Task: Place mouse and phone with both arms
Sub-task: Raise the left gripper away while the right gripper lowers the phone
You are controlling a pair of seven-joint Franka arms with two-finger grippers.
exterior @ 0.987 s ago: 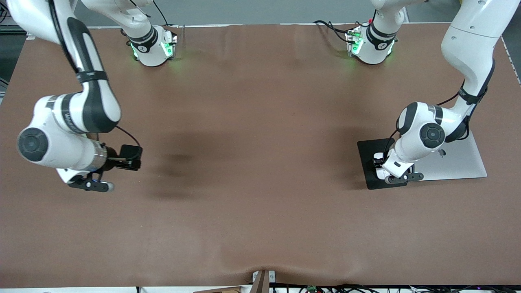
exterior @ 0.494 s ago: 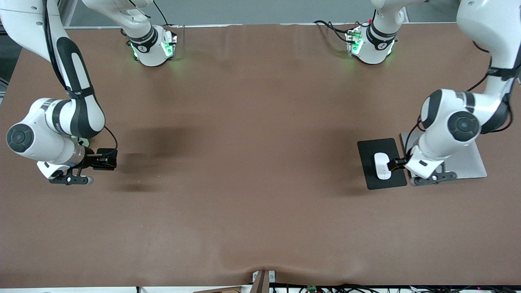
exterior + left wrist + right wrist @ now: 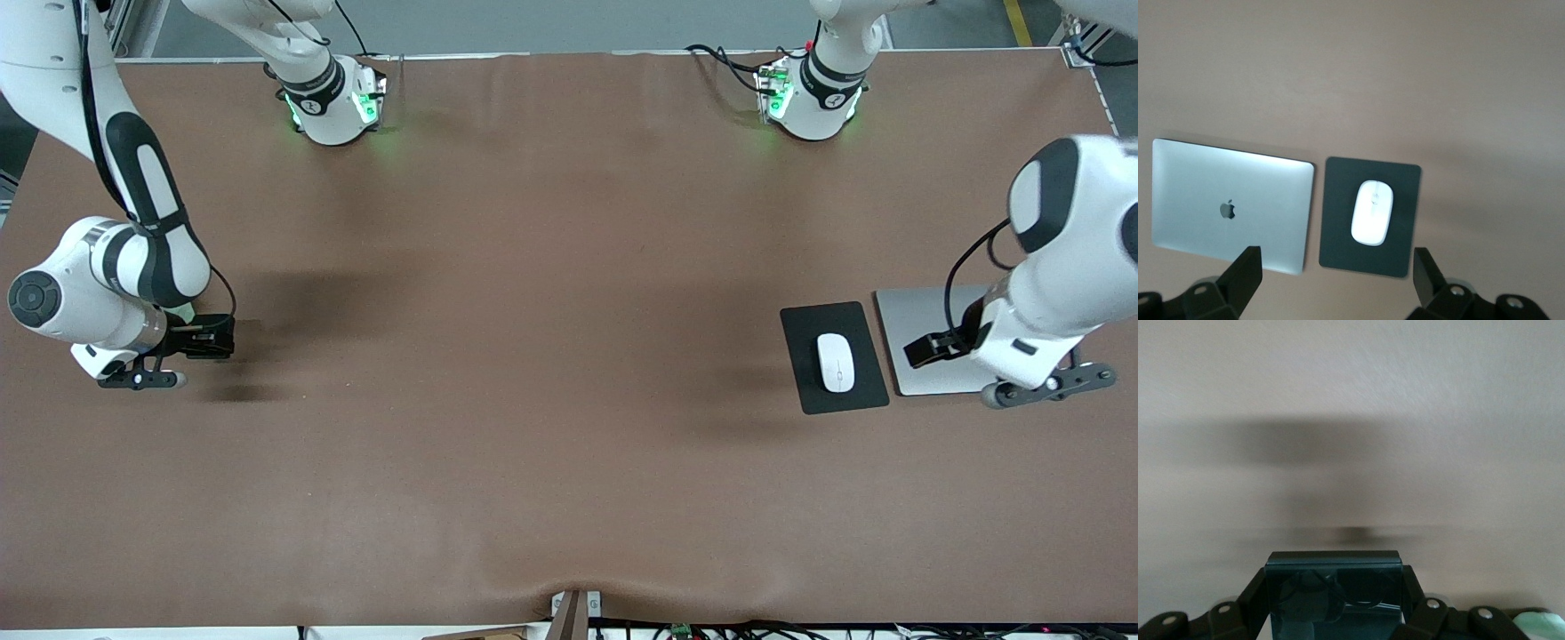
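Since the earlier frames, the left gripper has lifted clear of the mouse and drawn over the silver laptop, its fingers spread wide and empty. That mouse lies centred on the black mouse pad, beside the laptop. At the right arm's end of the tabletop, the right gripper has pulled outward, clamped on the phone.
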